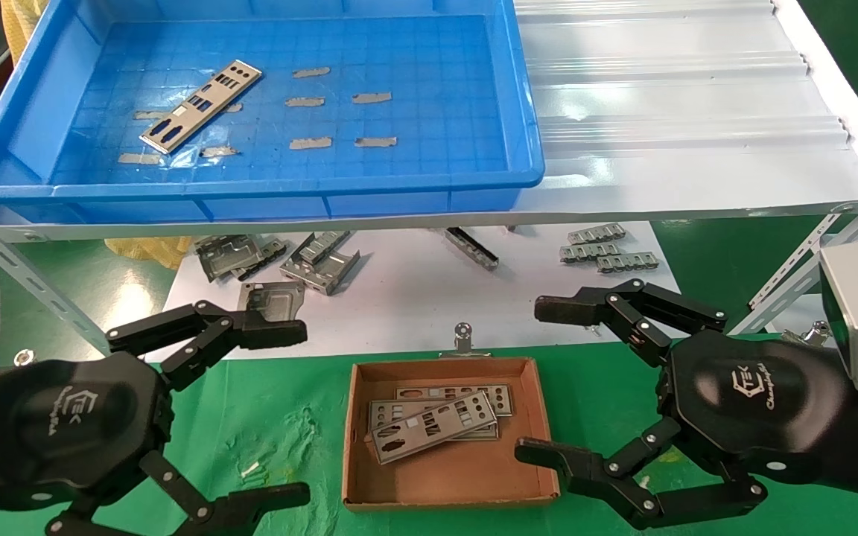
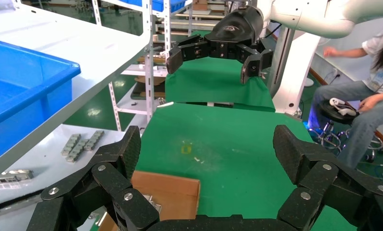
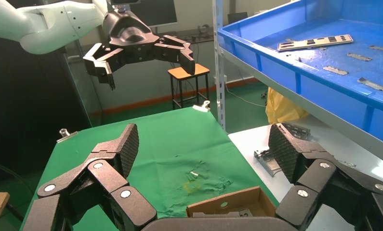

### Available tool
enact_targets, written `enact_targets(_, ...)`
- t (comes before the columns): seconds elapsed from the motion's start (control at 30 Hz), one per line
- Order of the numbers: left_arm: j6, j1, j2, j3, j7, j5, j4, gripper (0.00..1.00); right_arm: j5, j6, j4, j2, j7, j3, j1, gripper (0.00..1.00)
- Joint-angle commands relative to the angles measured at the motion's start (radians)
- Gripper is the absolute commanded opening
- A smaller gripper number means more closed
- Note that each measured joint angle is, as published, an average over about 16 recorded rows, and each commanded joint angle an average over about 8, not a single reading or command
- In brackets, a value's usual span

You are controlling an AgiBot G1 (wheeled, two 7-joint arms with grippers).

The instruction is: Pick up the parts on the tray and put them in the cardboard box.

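- so, one plate (image 1: 200, 106) is left in the tray (image 1: 526, 112), lying flat and askew near the tray's left side, across some of the grey tape strips (image 1: 372, 97) on the grid floor; the strips look like markers for where plates were laid, though that is a guess.
- the tray sits on a raised white shelf (image 1: 682, 112) along the far edge of the counter (image 1: 280, 424), so any reach for it must go up and forward over the tray's rim.
- the box (image 1: 358, 439) stands on the green counter near its far edge, midway between the two arms; that spot seems chosen so either arm can drop into it.
- three or so plates (image 1: 433, 420) lie in the box, stacked loosely and overlapping, tilted to one another as dropped things would be.
- the left pincer (image 1: 280, 409) hangs over the counter left of the box, spread wide and holding nothing.
- the right pincer (image 1: 541, 380) hangs right of the box, its lower finger just by the box's right wall, likewise spread and bare.
- grey brackets (image 1: 317, 260) and ridged strips (image 1: 608, 251) lie on the white panel under the shelf; they are not part of the job.
- judging by this, the task is nearly done: the last plate lies on the left, so the left arm looks the likelier one to fetch it.
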Motion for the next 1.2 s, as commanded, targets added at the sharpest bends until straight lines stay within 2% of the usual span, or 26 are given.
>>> enact_targets(0.03,0.000,0.000,0.000,0.000,0.000,0.000,0.000,1.00,0.000,0.000,0.000,0.000,0.000,0.000,0.000,1.00)
enact_targets(1.2,0.000,0.000,0.000,0.000,0.000,0.000,0.000,1.00,0.000,0.000,0.000,0.000,0.000,0.000,0.000,1.00)
